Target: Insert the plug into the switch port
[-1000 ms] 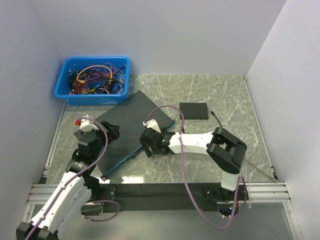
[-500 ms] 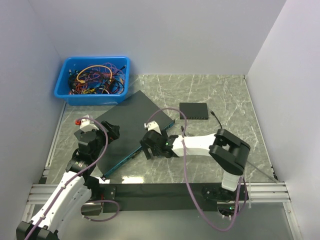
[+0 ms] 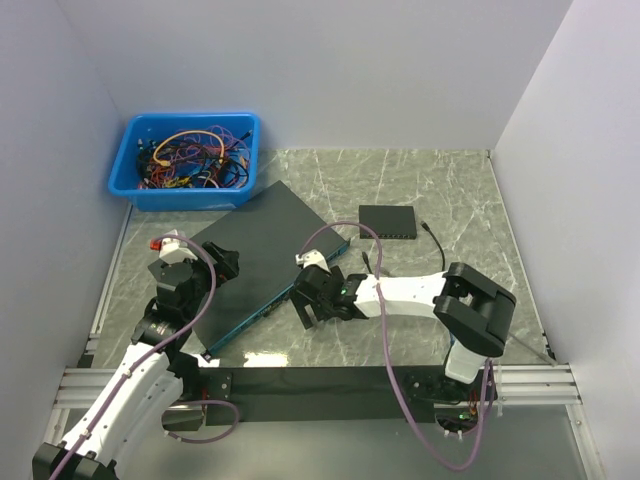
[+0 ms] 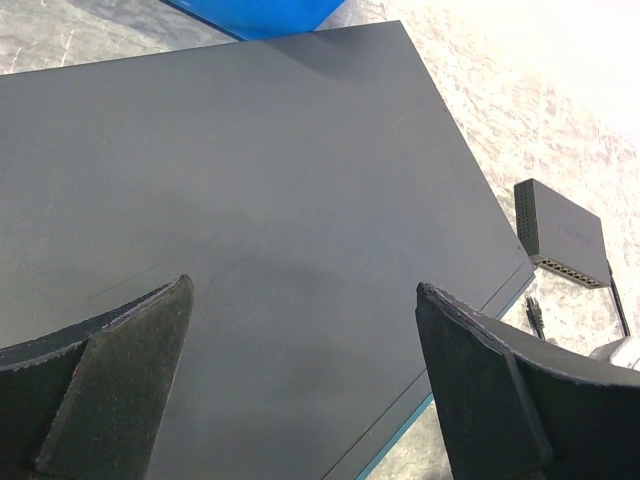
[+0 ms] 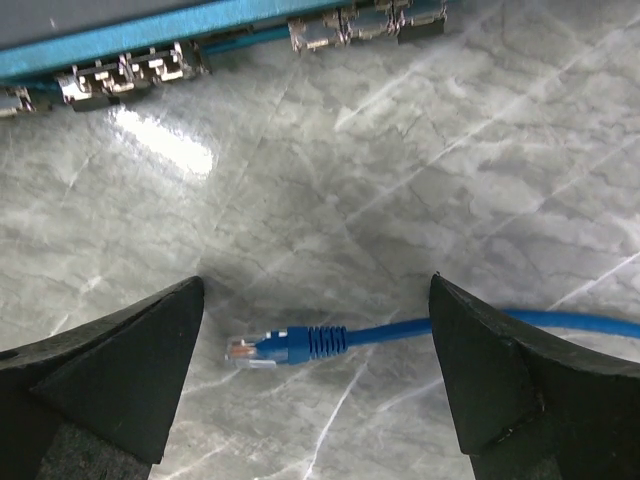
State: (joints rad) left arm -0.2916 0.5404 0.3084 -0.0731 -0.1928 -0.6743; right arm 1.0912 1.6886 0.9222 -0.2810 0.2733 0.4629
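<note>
Plug (image 5: 250,351): blue, flat on the table (image 5: 480,150), low in the right wrist view, between the fingers, touching neither.
Right gripper (image 5: 315,283): wide open, holding nothing.
Left gripper (image 4: 302,290): wide open, above the switch (image 4: 250,180).
Ports (image 5: 130,68): along the top edge, apart from the plug.

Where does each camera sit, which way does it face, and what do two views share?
Top external: high behind the bases, facing down on the grey marble table; left arm, right arm show.
Left wrist: low over the flat dark grey blue-fronted switch, facing across it; open left gripper shows.
Right wrist: facing down at the blue cable's clear plug lying before the switch's ports; open right gripper shows.
Shared: top and left wrist both show the small black box.
</note>
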